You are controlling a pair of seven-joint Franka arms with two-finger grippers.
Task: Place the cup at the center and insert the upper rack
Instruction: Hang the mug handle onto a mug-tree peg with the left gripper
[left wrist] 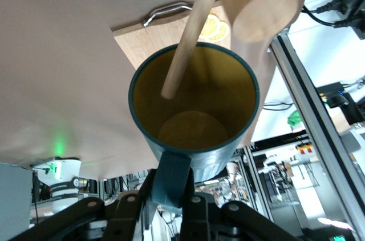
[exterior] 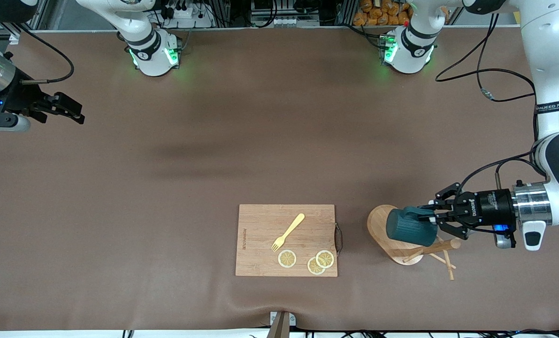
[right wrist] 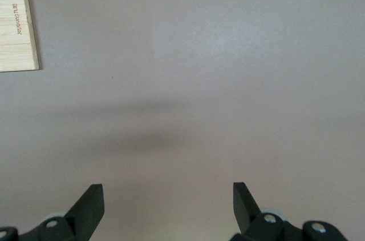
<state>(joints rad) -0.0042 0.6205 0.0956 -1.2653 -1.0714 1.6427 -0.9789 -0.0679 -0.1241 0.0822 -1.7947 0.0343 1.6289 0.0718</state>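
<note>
Brown matting covered the table (exterior: 166, 197) from end to end. At the right arm's end, the right gripper (exterior: 68, 110) hung in the air over bare mat, its two black fingers (right wrist: 88, 207) spread wide with nothing between them; this arm waited apart from everything else, and its wrist view caught only the mat and one corner of the cutting board (right wrist: 17, 24). Toward the middle of the table, close to the front camera, lay that rectangular wooden cutting board (exterior: 260, 234), with a metal handle (exterior: 339, 238) on the edge facing the left arm's end. On the board rested a yellow fork (exterior: 287, 232), and nearer to the camera than the fork sat three lemon slices (exterior: 287, 258), two of them overlapping. Beside the board, toward the left arm's end, stood the upper rack (exterior: 382, 225), a light wooden mug tree on an oval base, with thin pegs (exterior: 446, 263) sticking out from its round post (exterior: 443, 246). Over that rack's base the left gripper (exterior: 430, 217) was pinched on the handle of the cup (exterior: 410, 227), a dark teal ribbed mug held on its side in the air with its mouth turned toward the rack. In the left wrist view the cup (left wrist: 194, 115) showed its yellowish-brown inside, a thin peg (left wrist: 188, 41) crossed in front of its mouth, and the post's round end (left wrist: 262, 1) loomed just beside the rim.
</note>
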